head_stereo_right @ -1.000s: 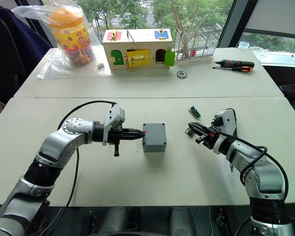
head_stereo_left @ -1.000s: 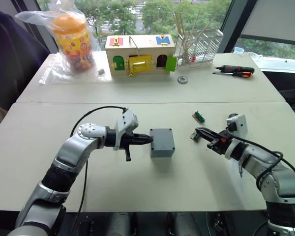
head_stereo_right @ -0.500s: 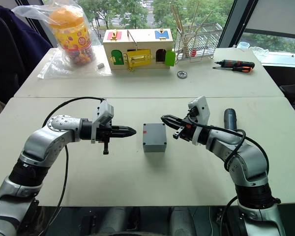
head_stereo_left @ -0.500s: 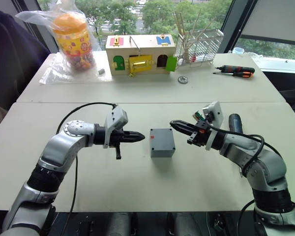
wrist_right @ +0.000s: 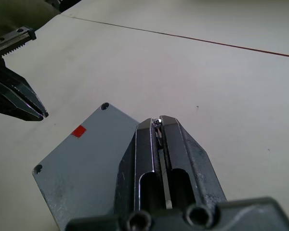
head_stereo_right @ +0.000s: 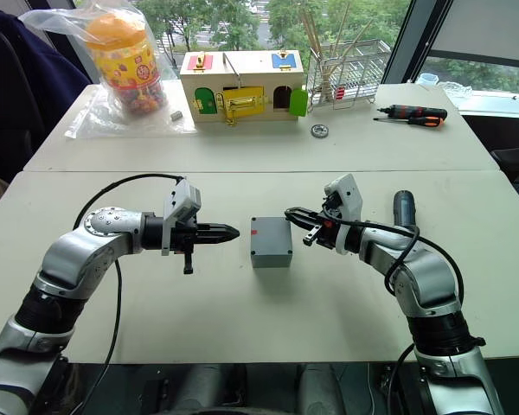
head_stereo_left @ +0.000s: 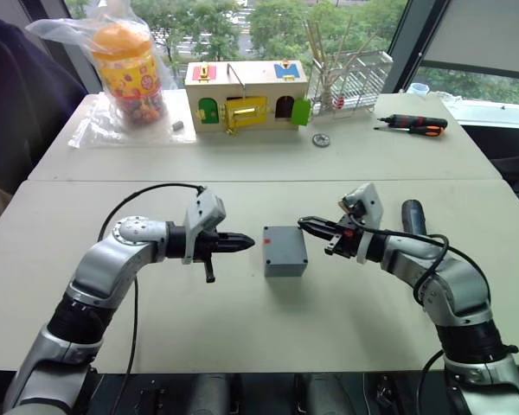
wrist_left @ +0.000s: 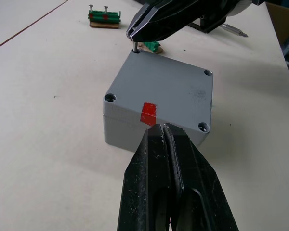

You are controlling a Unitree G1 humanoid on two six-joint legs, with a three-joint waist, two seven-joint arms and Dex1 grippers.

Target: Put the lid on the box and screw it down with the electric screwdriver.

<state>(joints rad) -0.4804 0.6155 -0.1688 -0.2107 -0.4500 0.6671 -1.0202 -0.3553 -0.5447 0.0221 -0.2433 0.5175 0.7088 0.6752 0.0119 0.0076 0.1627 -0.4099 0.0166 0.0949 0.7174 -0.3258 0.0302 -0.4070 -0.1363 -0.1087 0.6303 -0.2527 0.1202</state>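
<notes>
Right gripper (head_stereo_left: 304, 224) pinches a tiny screw over a corner hole of the lid (wrist_left: 166, 91), which sits on the box (head_stereo_left: 285, 252). Left gripper (head_stereo_left: 249, 243) waits squeezed tight and empty beside the box.

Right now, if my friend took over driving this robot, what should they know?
Left gripper: shut, empty, pointing at the box's red-marked side, just short of it.
Right gripper: shut on what looks like a small screw, held at a far corner hole of the lid.
The electric screwdriver lies on the table beside the right arm, untouched.
Done: the lid is on the box.
Left: seat the screw, pick up the screwdriver, drive the screws. I cannot tell whether the other corner holes have screws.
</notes>
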